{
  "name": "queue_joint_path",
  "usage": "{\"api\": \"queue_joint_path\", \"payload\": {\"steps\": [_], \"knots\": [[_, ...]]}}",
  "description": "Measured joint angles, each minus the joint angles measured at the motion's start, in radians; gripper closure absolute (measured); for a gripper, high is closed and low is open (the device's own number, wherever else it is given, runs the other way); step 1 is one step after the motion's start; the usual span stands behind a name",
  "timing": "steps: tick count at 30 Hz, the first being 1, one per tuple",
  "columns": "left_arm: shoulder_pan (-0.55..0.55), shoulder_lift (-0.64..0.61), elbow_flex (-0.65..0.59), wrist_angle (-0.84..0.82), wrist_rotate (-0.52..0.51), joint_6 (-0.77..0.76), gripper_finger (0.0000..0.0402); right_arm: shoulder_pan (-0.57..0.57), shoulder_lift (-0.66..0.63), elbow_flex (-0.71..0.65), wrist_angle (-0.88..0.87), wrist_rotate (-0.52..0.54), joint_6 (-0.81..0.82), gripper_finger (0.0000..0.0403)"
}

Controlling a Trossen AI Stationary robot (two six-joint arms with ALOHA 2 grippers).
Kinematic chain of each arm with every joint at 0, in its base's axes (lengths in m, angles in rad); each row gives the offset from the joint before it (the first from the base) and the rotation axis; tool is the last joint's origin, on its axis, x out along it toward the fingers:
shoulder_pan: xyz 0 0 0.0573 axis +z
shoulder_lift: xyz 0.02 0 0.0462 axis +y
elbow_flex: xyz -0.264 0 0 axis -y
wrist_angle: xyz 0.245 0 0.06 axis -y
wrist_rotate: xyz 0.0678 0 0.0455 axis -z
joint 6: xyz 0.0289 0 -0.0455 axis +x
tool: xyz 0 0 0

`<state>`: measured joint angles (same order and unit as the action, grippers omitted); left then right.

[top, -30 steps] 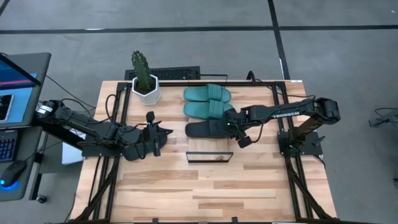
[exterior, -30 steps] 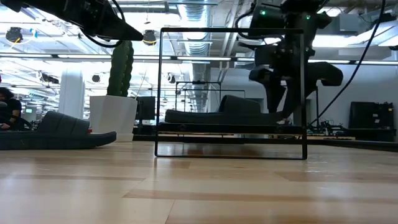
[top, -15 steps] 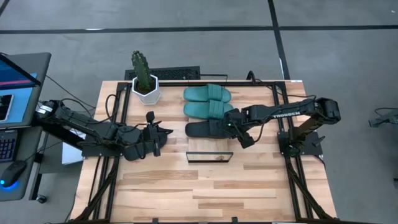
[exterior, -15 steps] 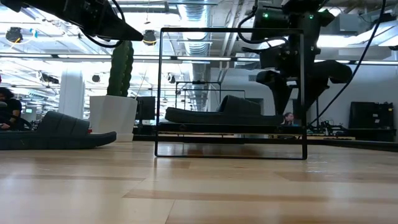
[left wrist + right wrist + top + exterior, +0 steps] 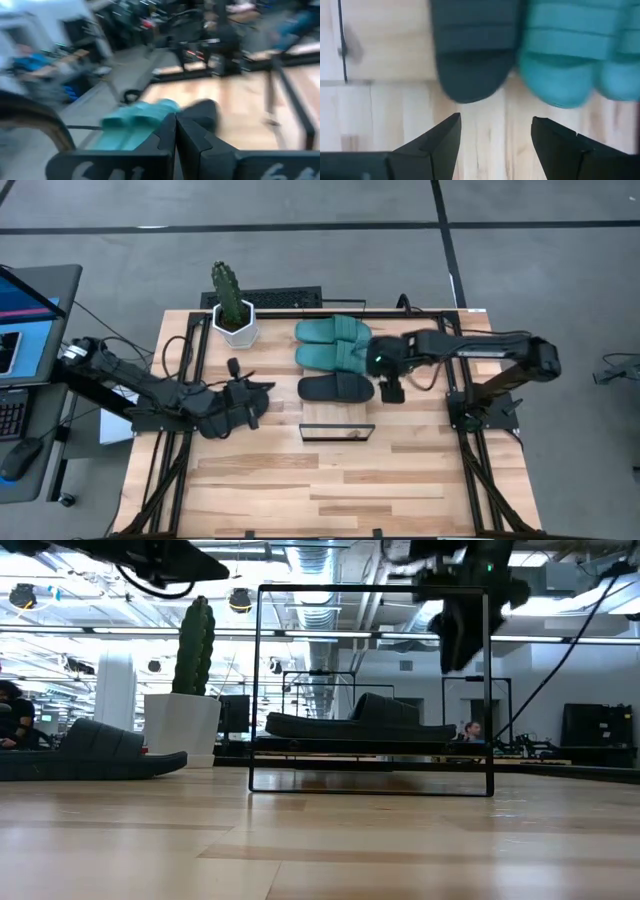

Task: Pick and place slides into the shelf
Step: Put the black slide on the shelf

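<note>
Two teal slides beside black slide on shelf; R fingers spread, L fingers pressed together.

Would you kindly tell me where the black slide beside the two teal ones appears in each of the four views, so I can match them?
High view: black slide at table centre, just left of the open right gripper.
Low view: mid-picture, seen through the wire frame.
Left wrist view: dark blurred shape past the shut left gripper.
Right wrist view: upper middle, beyond the fingers.
Shared landmark: the teal slides, alongside it in the high and wrist views.
</note>
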<state>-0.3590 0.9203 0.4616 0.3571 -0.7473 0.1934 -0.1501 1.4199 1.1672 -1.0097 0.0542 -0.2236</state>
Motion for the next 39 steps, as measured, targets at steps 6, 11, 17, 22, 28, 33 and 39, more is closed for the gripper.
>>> {"api": "queue_joint_path", "payload": {"steps": [6, 11, 17, 22, 28, 33, 39], "knots": [[-0.108, -0.036, -0.133, 0.42, -0.254, 0.22, 0.0401, -0.087, -0.187, 0.005, 0.074, 0.005, 0.059, 0.0177], [-0.175, -0.11, -0.189, 0.449, -0.357, 0.205, 0.0401, -0.143, -0.338, 0.005, 0.122, 0.007, 0.04, 0.0177], [-0.326, -0.219, -0.178, 0.298, -0.702, 0.221, 0.0401, -0.18, -0.451, -0.008, 0.11, 0.007, 0.031, 0.0177], [-0.504, -0.266, -0.147, 0.255, -0.822, 0.473, 0.0401, -0.186, -0.487, -0.069, 0.097, 0.007, 0.005, 0.0177], [-0.618, -0.266, -0.127, 0.094, -0.811, 0.723, 0.0401, -0.186, -0.473, -0.135, 0.091, 0.007, -0.038, 0.0177], [-0.603, -0.255, -0.115, -0.213, -0.823, 0.675, 0.0401, -0.187, -0.457, -0.17, 0.102, 0.007, -0.039, 0.0177], [-0.574, -0.185, -0.115, -0.374, -0.788, 0.613, 0.0401, -0.186, -0.457, -0.18, 0.1, -0.001, -0.039, 0.0177]]}}
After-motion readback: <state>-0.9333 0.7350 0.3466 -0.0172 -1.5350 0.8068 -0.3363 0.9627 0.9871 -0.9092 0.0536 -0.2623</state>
